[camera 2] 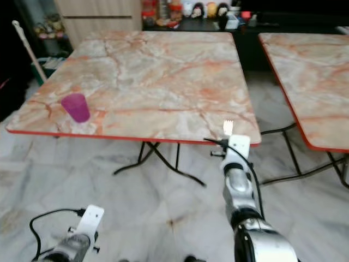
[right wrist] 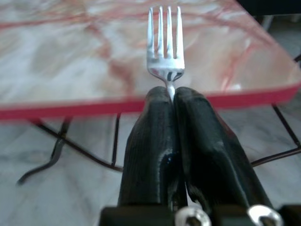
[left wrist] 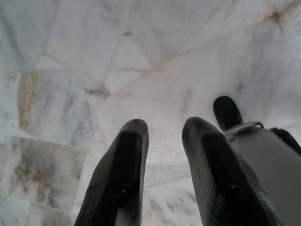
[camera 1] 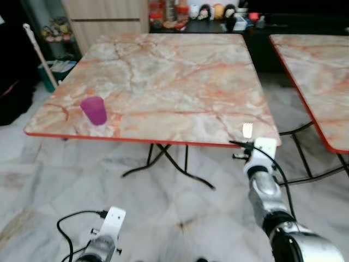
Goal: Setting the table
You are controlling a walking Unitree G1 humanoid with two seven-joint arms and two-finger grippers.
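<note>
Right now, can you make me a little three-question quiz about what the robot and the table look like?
1. True or false: the right gripper is shut on a fork.
2. What colour is the cup on the marble-patterned table?
3. Which is the left gripper pointing at: A) the cup, B) the tiled floor, C) the fork?

Key: 1 true; 2 purple; 3 B.

Silver arms, ribbed black fingers (right wrist: pixel 207 141)
</note>
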